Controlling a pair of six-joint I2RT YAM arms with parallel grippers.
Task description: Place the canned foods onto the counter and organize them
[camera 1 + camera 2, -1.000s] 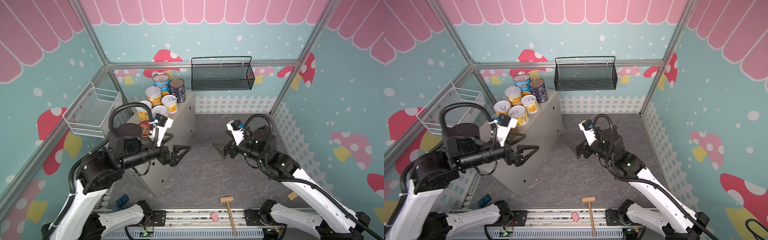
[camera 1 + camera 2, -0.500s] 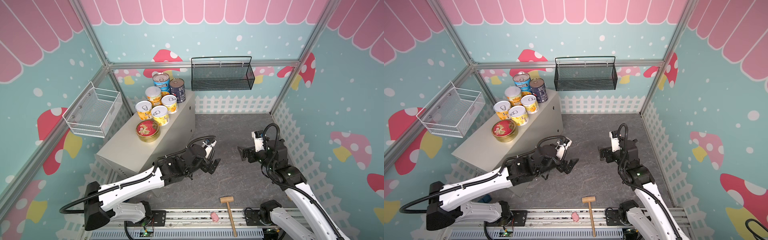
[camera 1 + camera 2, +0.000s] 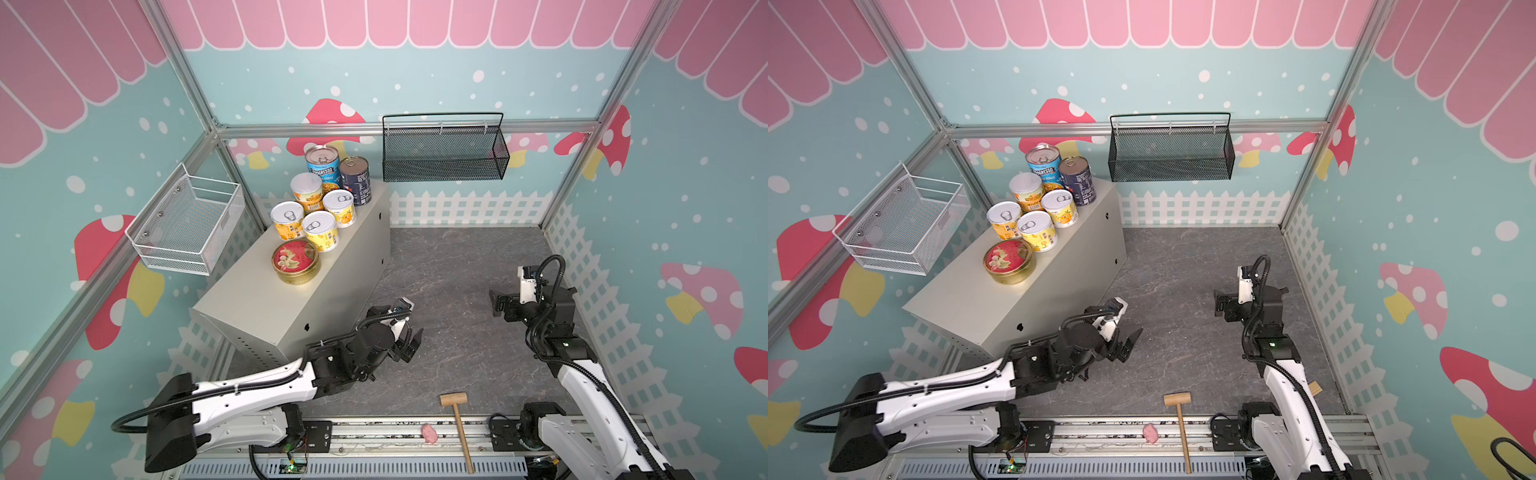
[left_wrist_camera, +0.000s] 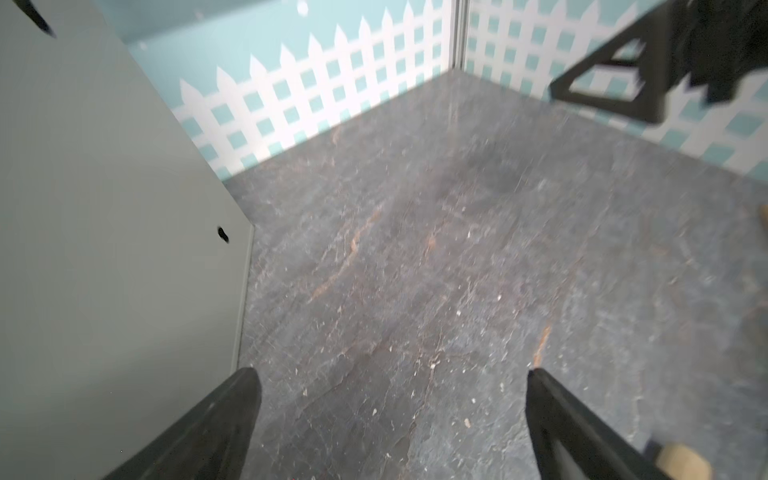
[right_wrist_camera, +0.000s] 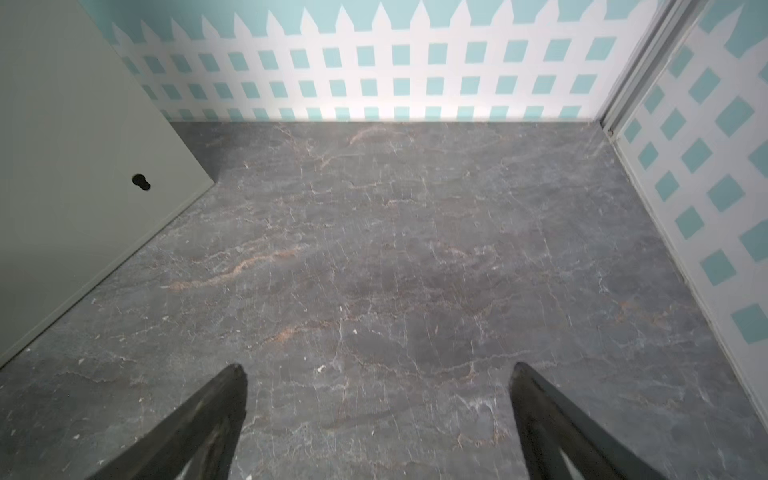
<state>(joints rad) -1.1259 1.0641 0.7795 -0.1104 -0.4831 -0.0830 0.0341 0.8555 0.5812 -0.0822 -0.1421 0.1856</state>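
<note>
**On the counter's upper end: seven cans upright, both grippers released**

Across the left half of both top views, the counter (image 3: 257,303) lies with its long axis on a diagonal. It runs from left of lower centre up toward the upper middle of the frame, and its slotted end faces the lower edge. The canned foods (image 3: 319,226) are grouped on the upper half of its flat top, each upright with its lid toward the camera.

Highest in the frame stands the tall light-blue Progresso can (image 3: 322,164), with the tall navy can (image 3: 355,178) just beside it on the right. Below them the four short yellow cans (image 3: 340,205) form a tight two-by-two cluster. Lowest sits the flat red-lidded tin (image 3: 296,262), lid up, just beside the nearest yellow can.

The left gripper (image 4: 390,374) hovers low over the grey floor (image 3: 457,257), just beside the counter's long side near its lower end, pointing toward the right of the frame. Its jaws are spread wide with only floor between them. The right gripper (image 5: 378,366) is at right of centre, pointing left, likewise spread and empty, well apart from the cans.

Along the lower edge lie a wooden mallet (image 3: 457,419) and a small pink toy (image 3: 429,433).
</note>
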